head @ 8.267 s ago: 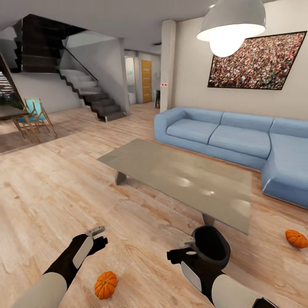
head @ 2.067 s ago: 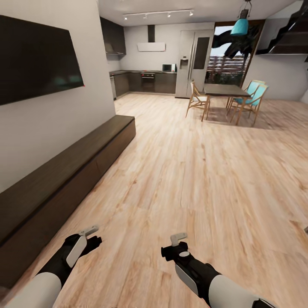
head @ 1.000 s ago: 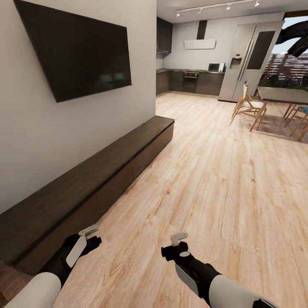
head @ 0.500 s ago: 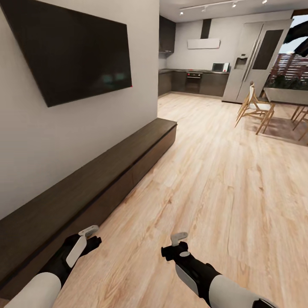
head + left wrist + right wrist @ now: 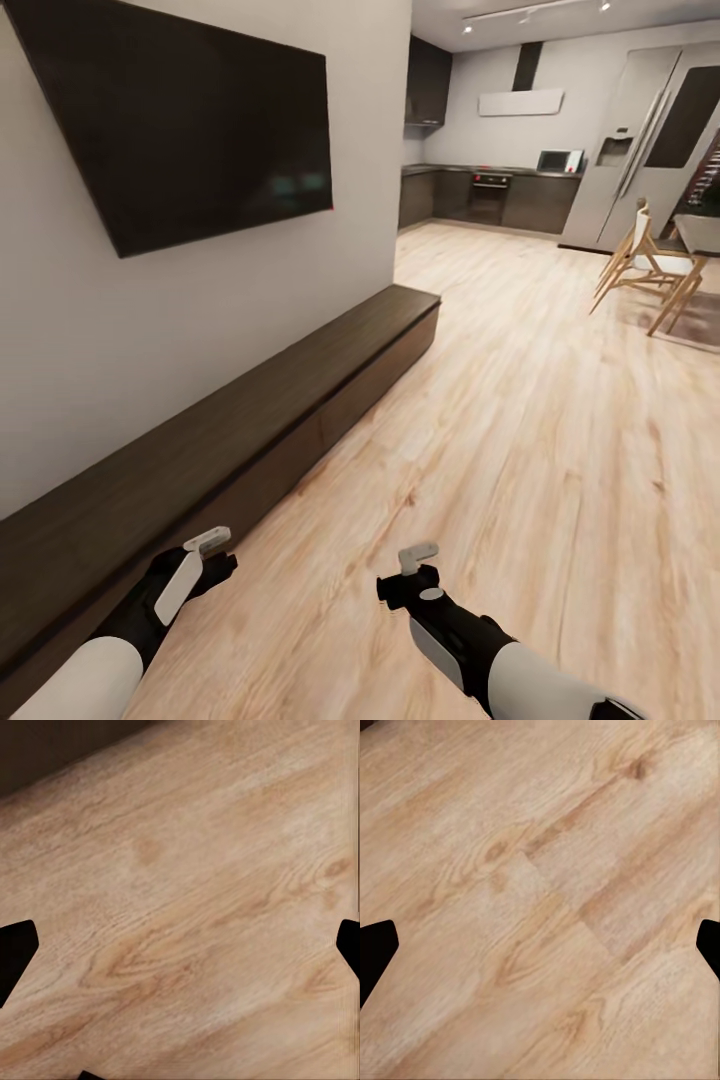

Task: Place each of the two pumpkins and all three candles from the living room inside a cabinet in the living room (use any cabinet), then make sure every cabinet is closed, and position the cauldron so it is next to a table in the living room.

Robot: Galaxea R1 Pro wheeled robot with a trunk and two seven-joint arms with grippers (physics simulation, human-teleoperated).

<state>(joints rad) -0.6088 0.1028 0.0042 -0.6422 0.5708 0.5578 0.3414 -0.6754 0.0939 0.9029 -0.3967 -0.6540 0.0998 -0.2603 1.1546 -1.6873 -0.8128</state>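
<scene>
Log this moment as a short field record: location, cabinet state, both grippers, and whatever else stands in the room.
location: living room, wood floor, beside the TV wall
cabinet: along the wall at the robot's left, drawer fronts shut
TV: on the wall above the cabinet
left gripper: open, empty, above floor
right gripper: open, empty, above floor
background: kitchen units, fridge, wooden chair

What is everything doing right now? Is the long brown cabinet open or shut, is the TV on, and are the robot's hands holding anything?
cabinet: shut, all drawer fronts flush, nothing on top.
TV: off, dark screen, mounted on the wall.
left end effector: open, empty, over the wood floor.
right end effector: open, empty, over the floor.
fridge: doors shut.
chair: upright.
</scene>
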